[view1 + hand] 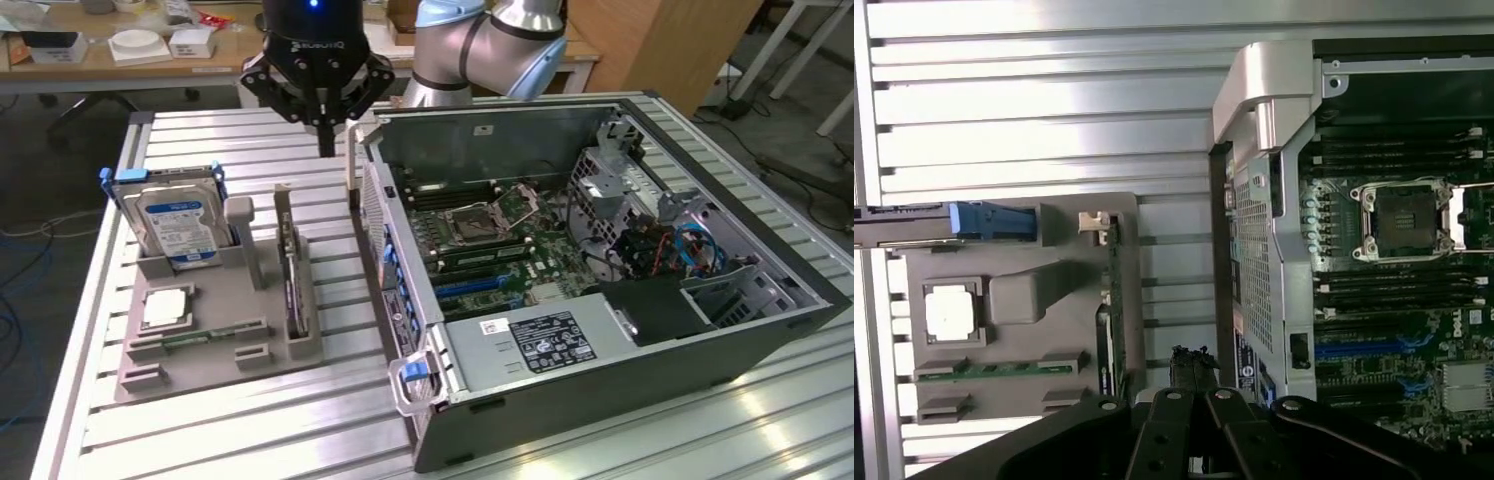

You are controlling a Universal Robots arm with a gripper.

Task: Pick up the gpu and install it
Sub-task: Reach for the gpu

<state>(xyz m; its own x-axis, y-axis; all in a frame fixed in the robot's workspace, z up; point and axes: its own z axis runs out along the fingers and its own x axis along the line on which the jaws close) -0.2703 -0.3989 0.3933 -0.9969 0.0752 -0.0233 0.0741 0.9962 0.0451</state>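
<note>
Bare table strip (344,300) free between grey holder (220,300) and computer case (641,385) side wall.

Table (227,140): silver, ribbed in parallel slats. Holder (220,295), lower left of frame: plain grey. Drive (176,225): silver, blue-white label; blue clip (134,175) noted above it. Gpu (295,295): dark, pale bracket. Gripper (327,150), upper centre: black. Board (534,240): green, blue slots (467,287) noted.
</note>
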